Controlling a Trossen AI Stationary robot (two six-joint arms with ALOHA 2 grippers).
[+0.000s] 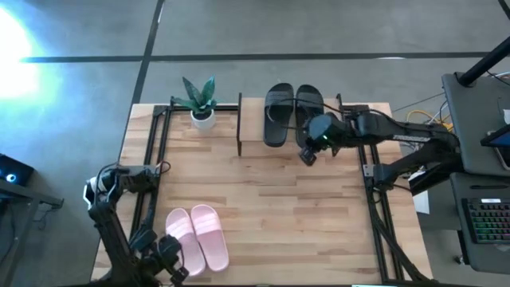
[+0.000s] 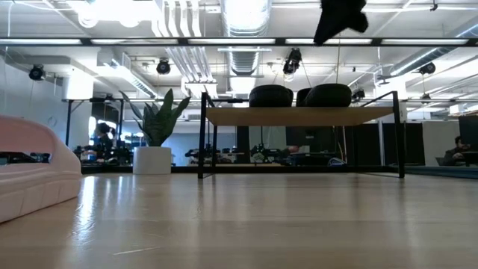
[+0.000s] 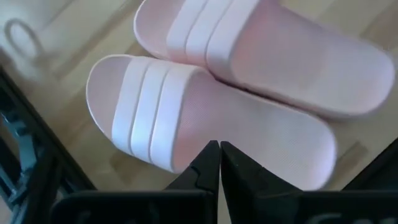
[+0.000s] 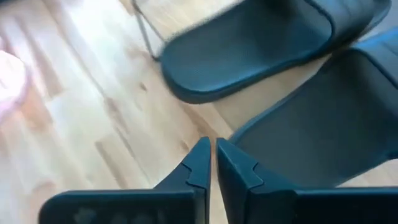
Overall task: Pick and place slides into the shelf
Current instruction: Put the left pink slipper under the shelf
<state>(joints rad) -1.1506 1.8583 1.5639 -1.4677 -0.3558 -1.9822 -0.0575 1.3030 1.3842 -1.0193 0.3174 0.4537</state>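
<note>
Two black slides (image 1: 279, 115) (image 1: 309, 110) lie side by side on the top board of the shelf (image 2: 299, 116) at the table's far middle. My right gripper (image 4: 213, 152) hangs above the near end of the right one (image 4: 311, 124), fingers shut with nothing between them; the low view shows it (image 2: 340, 19) well above the shelf. Two pale pink slides (image 1: 183, 239) (image 1: 209, 237) rest soles down near the table's near left corner. My left gripper (image 3: 219, 155) stands shut over the heel end of one pink slide (image 3: 205, 118), nothing between its fingers.
A potted plant (image 1: 199, 102) stands left of the shelf at the far edge. Black metal arm frames run along the table's left side (image 1: 155, 159) and right side (image 1: 370, 183). Bare wooden tabletop (image 1: 295, 207) lies between shelf and pink slides.
</note>
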